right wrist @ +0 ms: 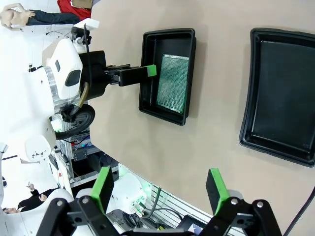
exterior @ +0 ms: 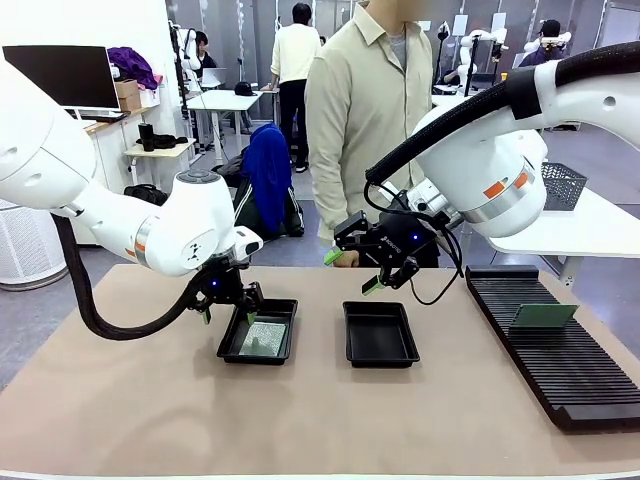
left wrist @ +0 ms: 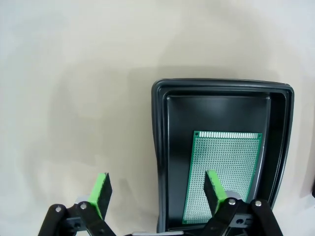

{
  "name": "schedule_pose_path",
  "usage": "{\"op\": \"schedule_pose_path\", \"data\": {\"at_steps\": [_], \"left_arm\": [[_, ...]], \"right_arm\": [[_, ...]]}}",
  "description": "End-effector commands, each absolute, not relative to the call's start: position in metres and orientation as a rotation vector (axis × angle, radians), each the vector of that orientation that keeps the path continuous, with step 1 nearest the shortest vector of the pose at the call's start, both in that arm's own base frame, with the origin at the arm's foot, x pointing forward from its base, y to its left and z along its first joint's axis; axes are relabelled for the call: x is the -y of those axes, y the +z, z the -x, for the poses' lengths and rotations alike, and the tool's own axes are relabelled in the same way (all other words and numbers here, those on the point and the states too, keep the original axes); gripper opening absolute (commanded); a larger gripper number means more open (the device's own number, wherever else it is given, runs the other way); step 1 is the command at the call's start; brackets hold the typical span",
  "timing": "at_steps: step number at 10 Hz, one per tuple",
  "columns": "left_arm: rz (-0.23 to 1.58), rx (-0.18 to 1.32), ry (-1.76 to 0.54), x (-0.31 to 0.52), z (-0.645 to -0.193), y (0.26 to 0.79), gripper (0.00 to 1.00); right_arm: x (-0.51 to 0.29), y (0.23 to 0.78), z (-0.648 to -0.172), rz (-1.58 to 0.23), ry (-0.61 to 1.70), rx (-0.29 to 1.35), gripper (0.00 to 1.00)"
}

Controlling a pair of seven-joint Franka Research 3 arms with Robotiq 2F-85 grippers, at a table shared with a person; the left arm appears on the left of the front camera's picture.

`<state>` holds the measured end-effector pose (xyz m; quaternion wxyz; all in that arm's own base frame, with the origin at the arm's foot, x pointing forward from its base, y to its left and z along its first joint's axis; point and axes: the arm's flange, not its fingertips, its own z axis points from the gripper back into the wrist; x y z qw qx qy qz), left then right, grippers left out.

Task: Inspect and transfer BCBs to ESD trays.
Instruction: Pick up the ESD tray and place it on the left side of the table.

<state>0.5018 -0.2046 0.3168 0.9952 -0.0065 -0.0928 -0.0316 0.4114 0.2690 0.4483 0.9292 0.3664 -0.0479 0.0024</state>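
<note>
The left pincer (left wrist: 157, 187) is being held open and empty astride the ESD tray (left wrist: 158, 147) rim, partly above the BCB (left wrist: 226, 162) lying inside.

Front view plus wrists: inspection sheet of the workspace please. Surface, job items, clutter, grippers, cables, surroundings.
Surface: tan table cover, flat.
Job's things: left tray holds one green board; right tray empty; second board propped on the black slotted rack.
Clutter: nothing seen.
Grippers: left gripper open, empty, straddling the left tray's side wall; right gripper open, empty, above the table.
Cables: left-arm hose sags low over the table; right-arm hose runs to the wrist.
Surroundings: person standing at the far side.
</note>
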Motion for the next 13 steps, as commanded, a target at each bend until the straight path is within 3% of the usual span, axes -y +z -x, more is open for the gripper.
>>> {"op": "schedule_pose_path", "data": {"at_steps": [1,13], "left_arm": [[-0.006,0.21,-0.035,0.2075,-0.506,0.3107,1.0],[0.0,0.189,-0.039,0.1994,-0.5046,0.3101,1.0]], "right_arm": [[-0.27,0.4482,-0.4128,-0.743,-0.001,0.094,1.0],[-0.27,0.4482,-0.4128,-0.743,-0.001,0.094,1.0]]}}
